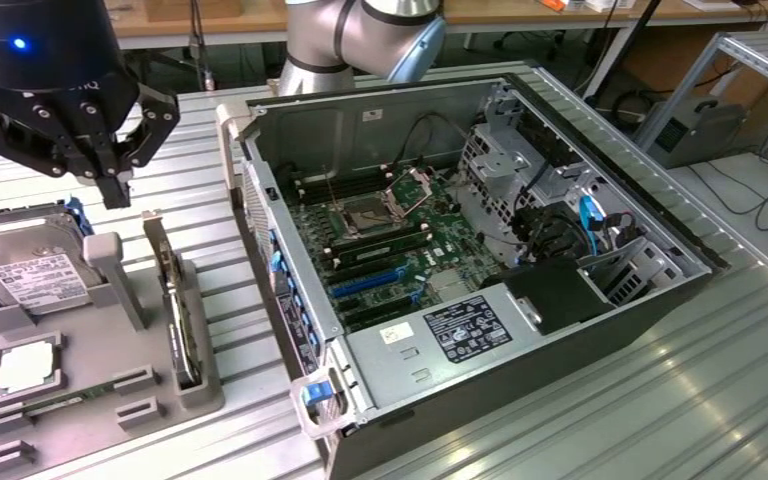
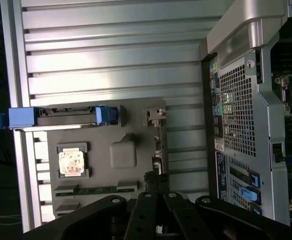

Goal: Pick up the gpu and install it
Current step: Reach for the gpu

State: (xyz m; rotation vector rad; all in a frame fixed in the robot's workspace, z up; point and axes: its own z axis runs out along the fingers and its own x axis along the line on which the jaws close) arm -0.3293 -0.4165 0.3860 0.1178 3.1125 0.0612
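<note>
Exterior view, from its left: the gripper [image 1: 115, 192] hangs with its fingers pressed together and nothing between them, above the far end of the grey holder [image 1: 104, 405] that carries the hard drive [image 1: 27, 272]. Just to the right, the gpu [image 1: 173, 300] stands on edge in the holder's slot, ungripped, with the fingertips near it but apart. Further right, the open computer case [image 1: 344, 130] shows its motherboard [image 1: 384, 250]. The card slots look vacant, though shadow and wiring make that hard to confirm. Neither the pick-up nor the installation is done, so the task stands at its very start.
</note>
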